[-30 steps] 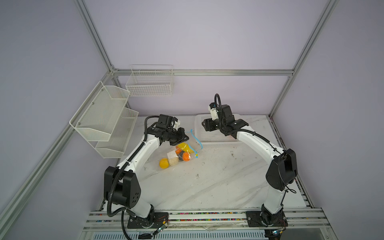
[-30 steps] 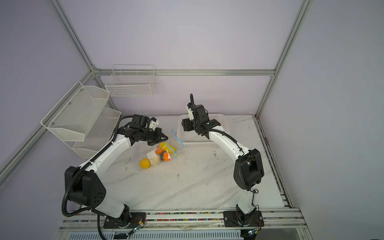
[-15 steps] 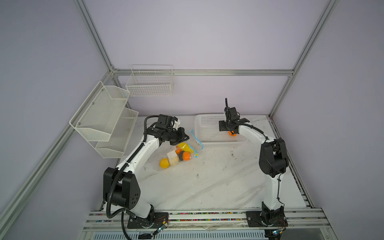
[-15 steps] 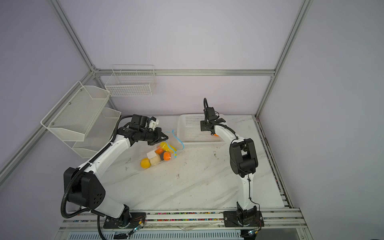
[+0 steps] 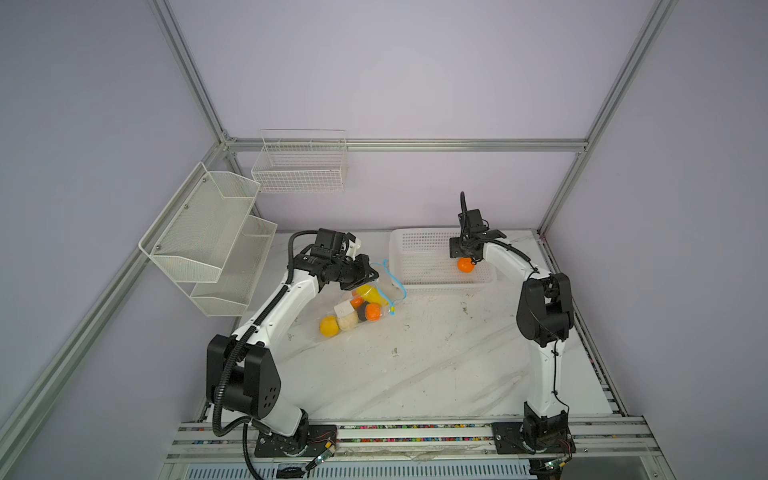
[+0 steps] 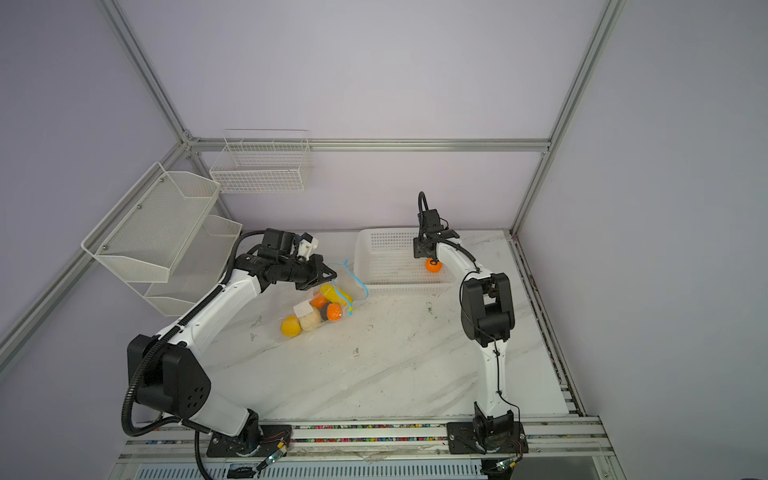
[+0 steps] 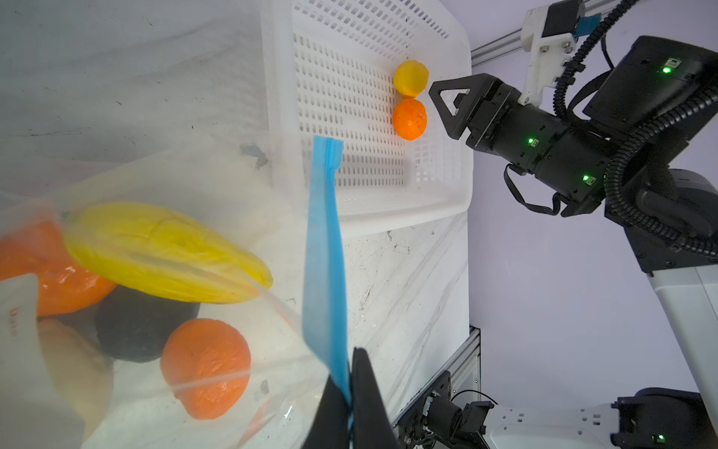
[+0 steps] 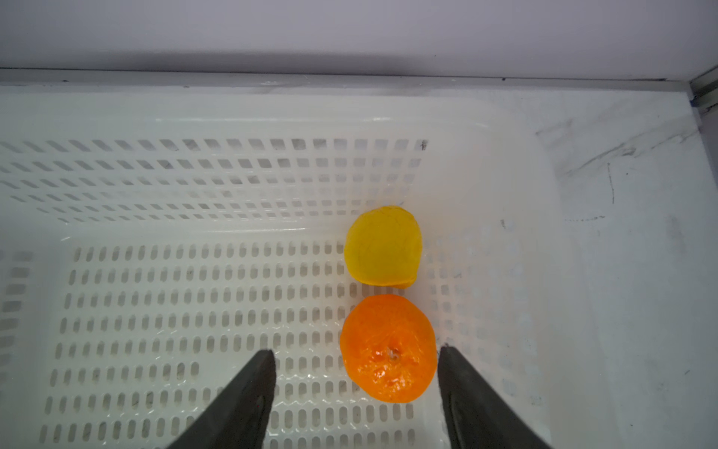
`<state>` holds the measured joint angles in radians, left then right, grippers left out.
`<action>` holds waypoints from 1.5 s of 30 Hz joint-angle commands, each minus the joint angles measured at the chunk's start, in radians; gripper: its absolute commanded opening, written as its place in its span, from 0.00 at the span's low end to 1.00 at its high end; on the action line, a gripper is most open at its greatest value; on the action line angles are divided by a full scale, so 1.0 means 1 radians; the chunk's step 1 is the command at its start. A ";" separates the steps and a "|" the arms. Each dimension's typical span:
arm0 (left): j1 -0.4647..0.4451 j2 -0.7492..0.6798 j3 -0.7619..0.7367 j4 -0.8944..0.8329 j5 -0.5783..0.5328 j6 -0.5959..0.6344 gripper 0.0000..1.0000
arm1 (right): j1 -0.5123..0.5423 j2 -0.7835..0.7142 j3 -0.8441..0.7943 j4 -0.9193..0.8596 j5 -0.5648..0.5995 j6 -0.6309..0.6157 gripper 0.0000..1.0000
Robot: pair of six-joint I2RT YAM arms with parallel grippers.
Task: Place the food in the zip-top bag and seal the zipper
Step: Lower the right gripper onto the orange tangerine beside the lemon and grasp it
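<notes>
The left pincer (image 7: 349,375) is clamping shut on the zipper (image 7: 324,252), and the light-blue strip is running away from its fingertips along the mouth of the zip-top bag (image 7: 233,182). The bag is sagging from that pinch down onto the table (image 5: 415,374). Close beside the pincer, a long yellow piece (image 7: 167,252), an orange ball (image 7: 206,365), a second orange ball (image 7: 58,280), a black lump (image 7: 140,330) and a cream lumpy ball (image 7: 74,369) are lying packed together inside it. A yellow round (image 5: 328,325) is lying at the end farthest from the pincer.

The right pincer (image 8: 355,352) is hanging open above the white basket (image 8: 194,175), gripping nothing. A third orange ball (image 8: 388,350) is lying on the basket floor, below its fingertips. On the basket floor too, a second yellow round (image 8: 382,247) is resting against that ball.
</notes>
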<state>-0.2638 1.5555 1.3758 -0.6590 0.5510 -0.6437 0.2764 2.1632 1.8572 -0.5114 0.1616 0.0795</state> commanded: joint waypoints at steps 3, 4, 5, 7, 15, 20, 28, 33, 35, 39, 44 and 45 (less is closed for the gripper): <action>0.006 -0.040 -0.042 0.039 0.030 -0.002 0.00 | -0.013 0.036 0.025 -0.048 0.016 -0.017 0.70; 0.006 -0.040 -0.041 0.039 0.030 -0.004 0.00 | -0.015 0.042 0.029 -0.050 0.017 -0.018 0.70; 0.005 -0.041 -0.043 0.040 0.030 -0.002 0.00 | -0.016 0.048 0.034 -0.052 0.019 -0.020 0.70; 0.005 -0.043 -0.041 0.040 0.029 -0.002 0.00 | -0.018 0.058 0.039 -0.053 0.025 -0.020 0.70; 0.005 -0.040 -0.040 0.037 0.027 -0.004 0.00 | -0.026 0.099 0.059 -0.061 0.017 -0.023 0.71; 0.004 -0.038 -0.031 0.033 0.024 -0.005 0.00 | -0.028 0.120 0.060 -0.061 0.018 -0.022 0.70; 0.005 -0.035 -0.031 0.034 0.023 -0.007 0.00 | -0.032 0.151 0.064 -0.061 0.028 -0.023 0.70; 0.005 -0.035 -0.033 0.033 0.023 -0.008 0.00 | -0.032 0.163 0.069 -0.058 0.025 -0.023 0.69; 0.004 -0.036 -0.035 0.034 0.024 -0.007 0.00 | -0.034 0.167 0.074 -0.056 0.020 -0.022 0.68; 0.002 -0.037 -0.035 0.033 0.023 -0.007 0.00 | -0.033 0.169 0.075 -0.053 0.021 -0.020 0.66; 0.004 -0.035 -0.035 0.033 0.024 -0.006 0.00 | -0.032 0.163 0.071 -0.052 0.022 -0.016 0.64; 0.003 -0.035 -0.035 0.033 0.024 -0.005 0.00 | -0.033 0.162 0.071 -0.053 0.023 -0.013 0.63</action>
<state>-0.2638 1.5551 1.3613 -0.6518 0.5514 -0.6441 0.2504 2.3173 1.9091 -0.5438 0.1688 0.0658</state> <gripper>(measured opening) 0.047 0.642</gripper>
